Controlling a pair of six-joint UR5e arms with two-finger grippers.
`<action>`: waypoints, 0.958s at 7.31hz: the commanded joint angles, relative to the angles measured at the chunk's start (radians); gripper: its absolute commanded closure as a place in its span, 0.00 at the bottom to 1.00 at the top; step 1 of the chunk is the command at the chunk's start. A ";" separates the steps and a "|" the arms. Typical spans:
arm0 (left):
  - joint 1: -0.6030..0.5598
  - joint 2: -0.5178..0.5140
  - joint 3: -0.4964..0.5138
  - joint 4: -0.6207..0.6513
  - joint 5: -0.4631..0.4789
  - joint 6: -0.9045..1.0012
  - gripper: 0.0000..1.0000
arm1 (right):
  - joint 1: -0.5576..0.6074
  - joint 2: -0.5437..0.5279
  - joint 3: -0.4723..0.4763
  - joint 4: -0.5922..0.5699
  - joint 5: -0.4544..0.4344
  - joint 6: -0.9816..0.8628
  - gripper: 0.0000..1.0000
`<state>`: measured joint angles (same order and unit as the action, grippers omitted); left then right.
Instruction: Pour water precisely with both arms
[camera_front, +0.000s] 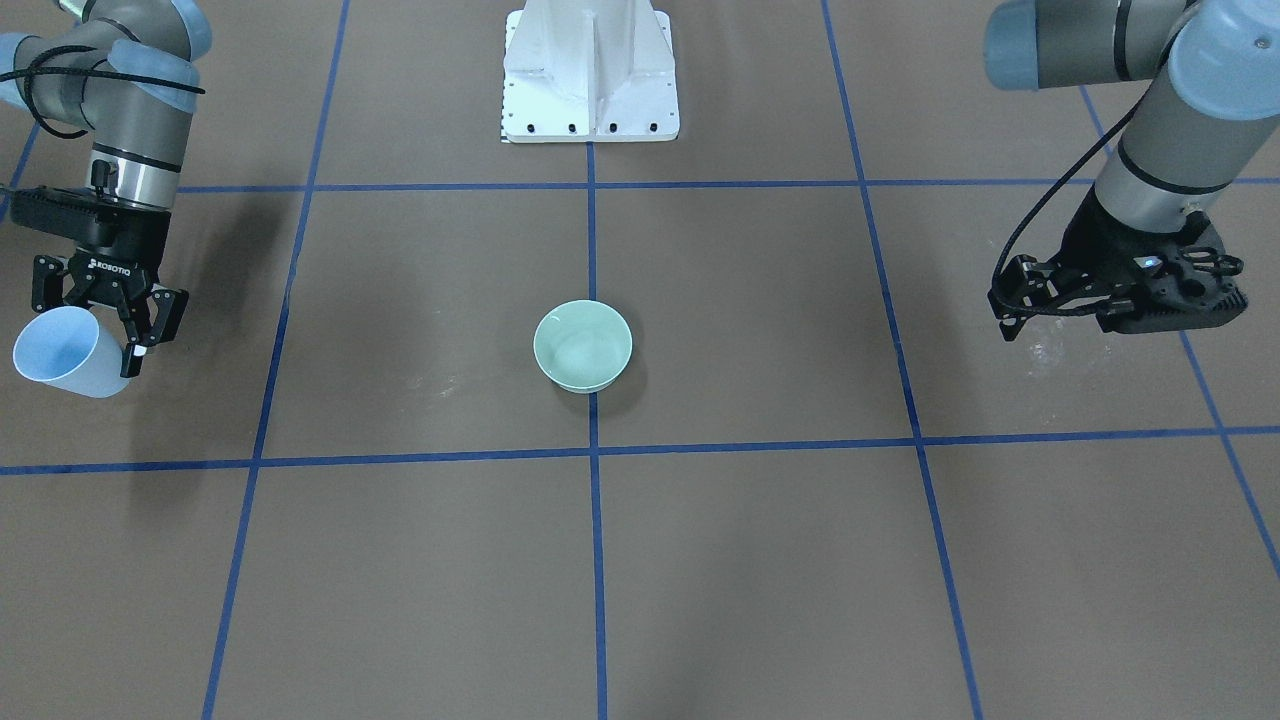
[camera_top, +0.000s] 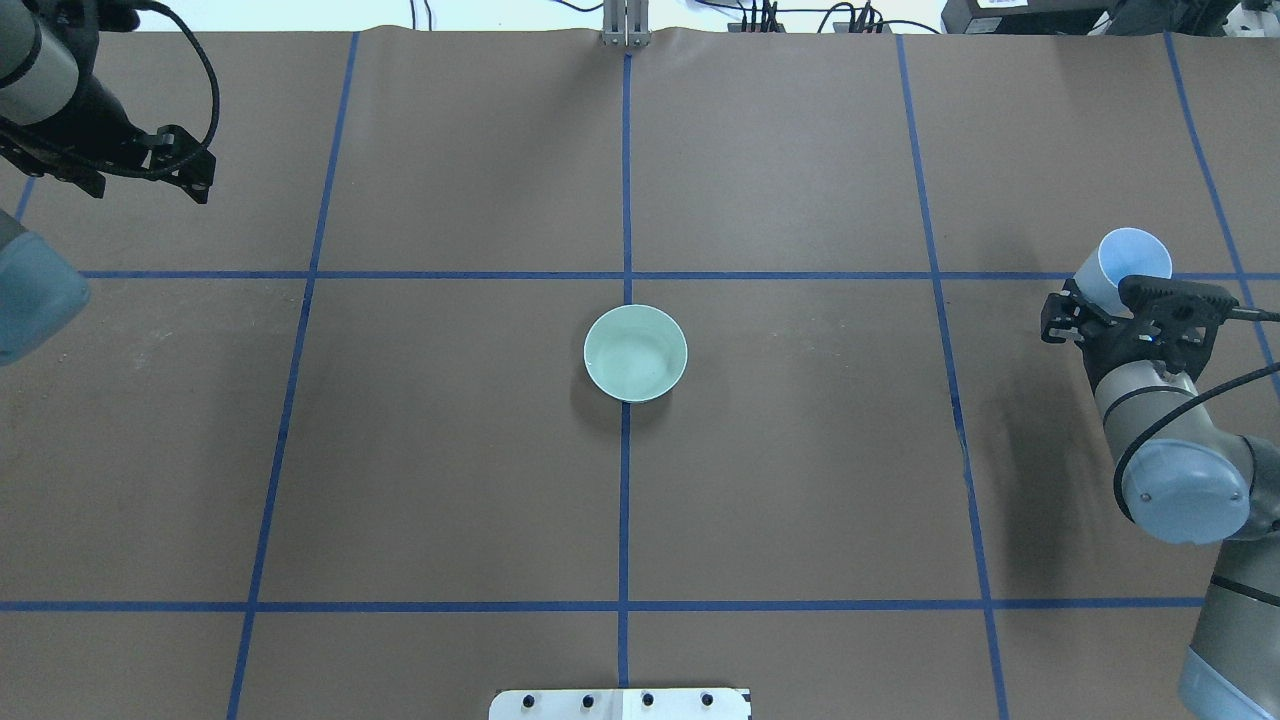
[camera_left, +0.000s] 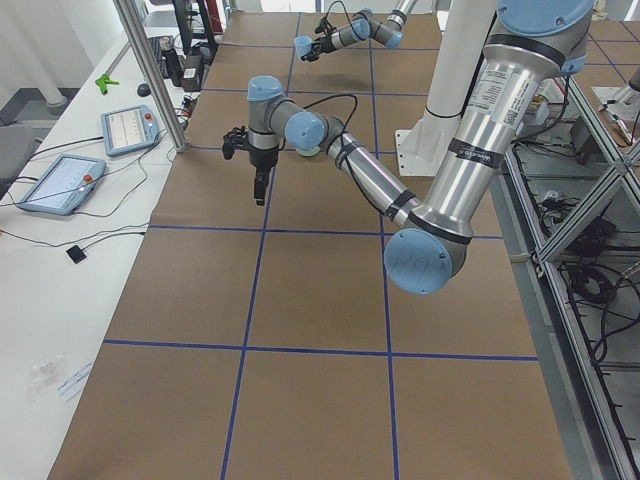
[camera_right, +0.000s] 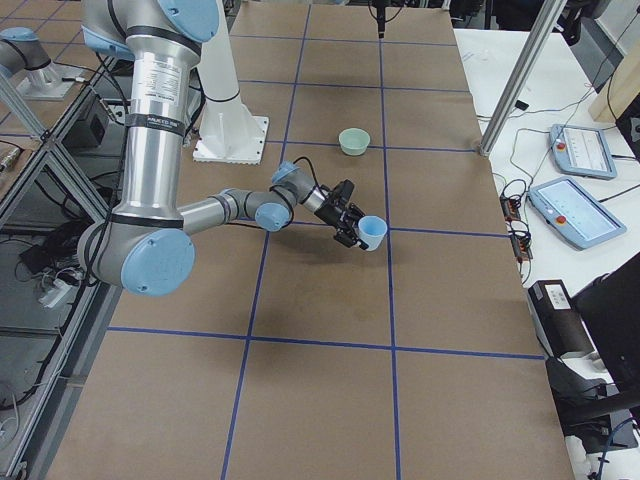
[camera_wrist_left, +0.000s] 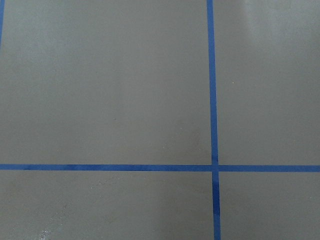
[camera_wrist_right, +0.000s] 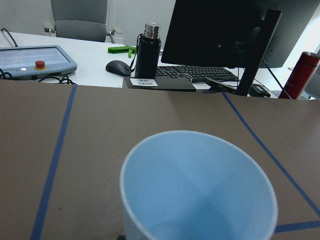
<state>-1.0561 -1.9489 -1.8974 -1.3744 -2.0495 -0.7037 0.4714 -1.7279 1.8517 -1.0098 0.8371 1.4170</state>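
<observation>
My right gripper (camera_front: 105, 335) is shut on a light-blue cup (camera_front: 58, 352), held tilted above the table at the robot's far right; it also shows in the overhead view (camera_top: 1135, 258). In the right wrist view the cup (camera_wrist_right: 197, 185) fills the foreground, with a faint sheen of water (camera_wrist_right: 167, 229) at its bottom. A mint-green bowl (camera_front: 583, 345) stands at the table's middle, far from both grippers. My left gripper (camera_front: 1003, 312) is open and empty, hovering over bare table at the far left (camera_top: 198, 180).
The white pedestal (camera_front: 590, 75) stands at the robot's edge. Blue tape lines (camera_front: 592, 455) grid the brown table. Faint whitish specks (camera_front: 1045, 352) mark the table under the left gripper. Desks with tablets (camera_right: 580, 150) lie beyond the far edge.
</observation>
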 joint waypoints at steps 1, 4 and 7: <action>0.002 0.001 0.001 0.000 0.000 -0.005 0.00 | -0.045 0.002 -0.015 0.000 -0.044 0.033 1.00; 0.004 0.001 0.012 -0.002 0.000 -0.003 0.00 | -0.114 0.019 -0.043 0.000 -0.101 0.034 1.00; 0.005 0.002 0.027 -0.022 0.000 -0.003 0.00 | -0.166 0.031 -0.071 0.000 -0.128 0.034 1.00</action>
<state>-1.0511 -1.9469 -1.8768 -1.3918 -2.0494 -0.7083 0.3256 -1.6995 1.7920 -1.0094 0.7176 1.4511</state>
